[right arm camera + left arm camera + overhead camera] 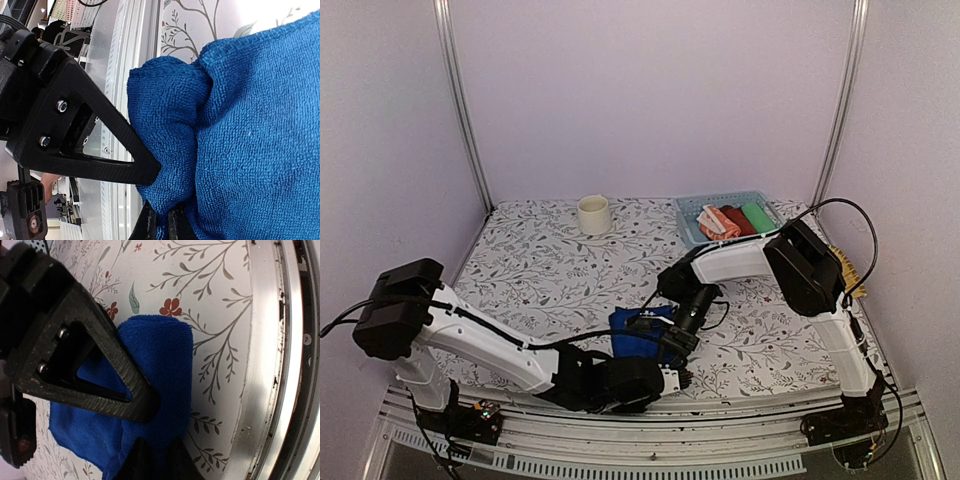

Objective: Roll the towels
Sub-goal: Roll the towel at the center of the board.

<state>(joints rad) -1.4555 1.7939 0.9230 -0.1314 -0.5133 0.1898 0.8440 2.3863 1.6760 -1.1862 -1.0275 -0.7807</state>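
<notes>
Counted four towels. Found blue towel (632, 328) on table (540, 270), close to near edge, lying between both arm tips. Noted one side bunched into a thick fold, remainder flat on floral surface. Found orange-salmon towel (717, 223) rolled and lying inside basket (686, 228) at far right of table.

Counted three rolls in that one basket, side by side: orange-salmon towel at left, one red roll (738, 220) in middle, one green roll (757, 216) at right. Counted one cream cup (593, 214), upright, at far centre, apart from basket.

Checked two grippers, both at blue towel. Found left gripper (150, 432) narrowed to a slim gap, with cloth near one corner of blue towel pinched between its two fingers. Found right gripper (156, 200) likewise nearly closed, clamped on bunched fold of same towel, cloth bulging out past fingertips. Could not tell from overhead view how far fold runs along towel, arms covering part of it.
</notes>
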